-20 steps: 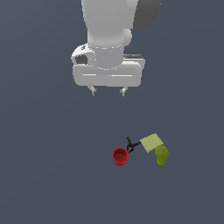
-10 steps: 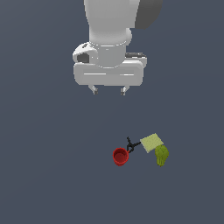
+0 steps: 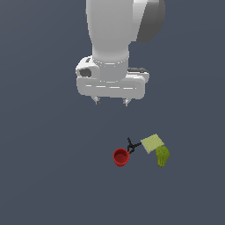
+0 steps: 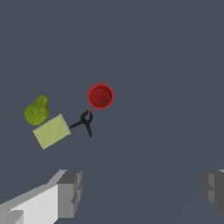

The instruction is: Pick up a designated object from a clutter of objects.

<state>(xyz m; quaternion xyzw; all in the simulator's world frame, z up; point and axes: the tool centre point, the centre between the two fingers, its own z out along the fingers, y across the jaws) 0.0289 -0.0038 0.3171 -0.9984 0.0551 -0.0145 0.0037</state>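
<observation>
The designated object is a small red round cup [image 3: 121,157] [image 4: 100,96] standing upright on the dark floor. Beside it lies the rest of the clutter: a tiny black clamp [image 3: 131,145] [image 4: 85,122] whose tip touches the cup's rim, a pale yellow-green flat square [image 3: 152,143] [image 4: 51,131], and an olive-green lumpy object [image 3: 162,156] [image 4: 36,111]. My gripper [image 3: 112,101] [image 4: 142,190] hangs open high above the floor, up and toward the exterior view's left of the cup, holding nothing. Its grey fingertips [image 4: 70,192] stand wide apart in the wrist view.
A flat dark grey-blue floor [image 3: 48,176] surrounds the cluster on all sides. My white arm [image 3: 115,39] rises above the gripper in the exterior view. Nothing else shows.
The gripper has come down a little and drifted slightly toward the exterior view's right. The objects have not moved.
</observation>
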